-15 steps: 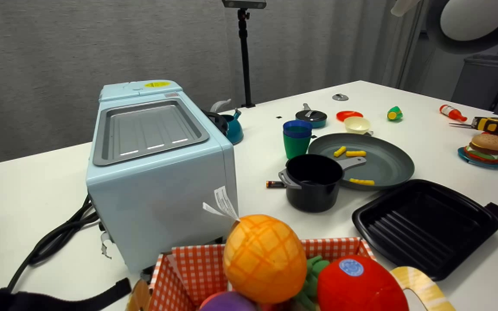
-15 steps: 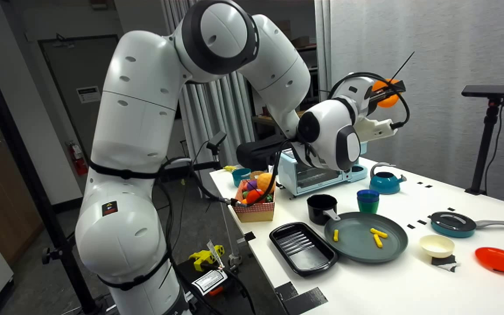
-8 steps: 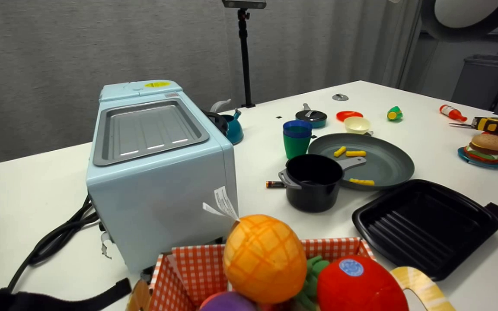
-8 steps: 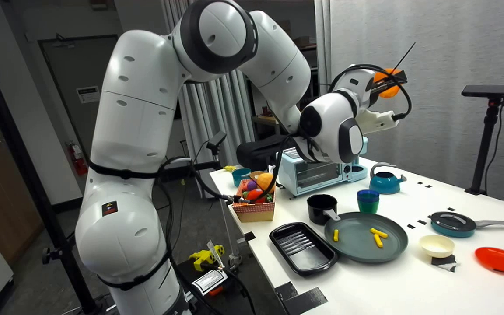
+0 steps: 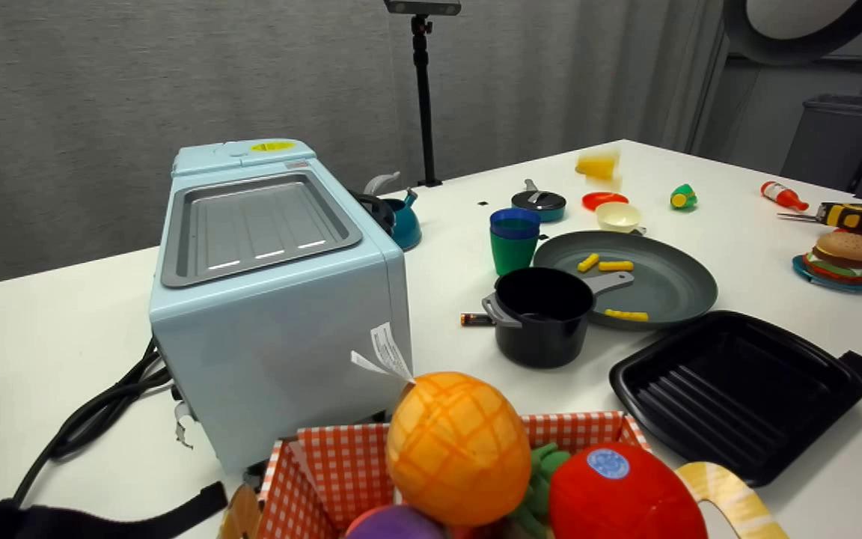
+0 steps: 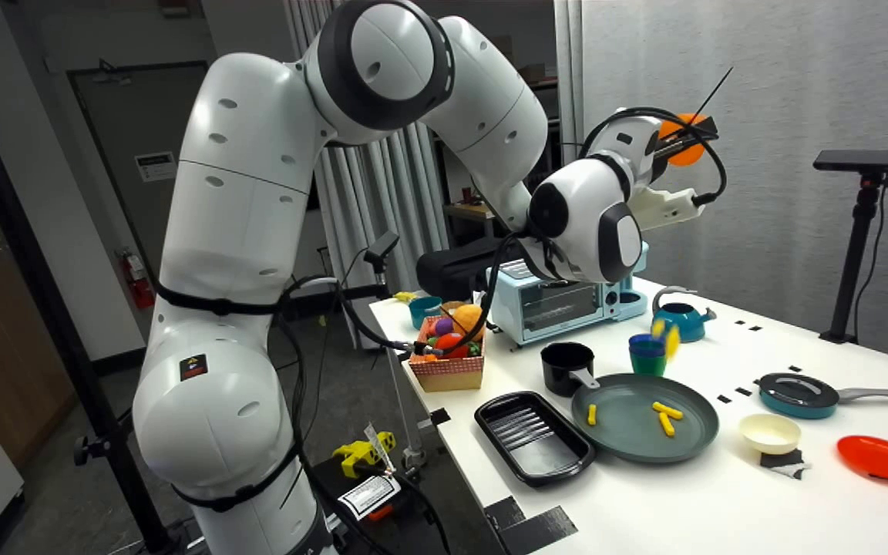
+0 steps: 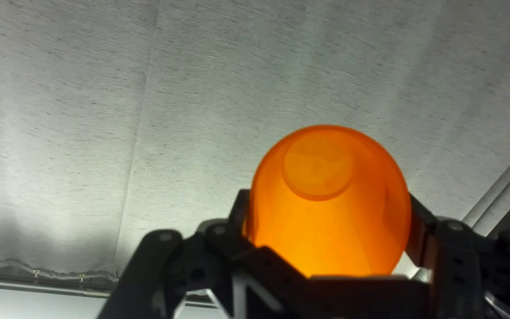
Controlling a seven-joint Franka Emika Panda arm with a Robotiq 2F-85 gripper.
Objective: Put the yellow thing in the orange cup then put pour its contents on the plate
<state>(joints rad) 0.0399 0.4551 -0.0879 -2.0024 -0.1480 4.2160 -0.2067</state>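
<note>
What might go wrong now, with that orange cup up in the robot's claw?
The blurred yellow pieces look caught in mid-air; they might miss the plate or bounce off it. One could perhaps drop into the black pot beside the plate. And the orange cup, pinched in the gripper up high, might slip out.

We log a pale blue toaster oven (image 5: 281, 352), grey tray (image 5: 263, 224) lying on its top. Just beside it, a check-lined basket (image 6: 448, 379) holding a round yellow-orange fruit (image 5: 459, 449) and a red toy (image 5: 625, 498). Stacked blue and green cups (image 5: 515, 243), upright; near them, a black pot (image 5: 539, 329). We also note teal kettle (image 6: 679, 324), cream bowl (image 6: 769, 434), red dish (image 6: 882, 459).
</note>
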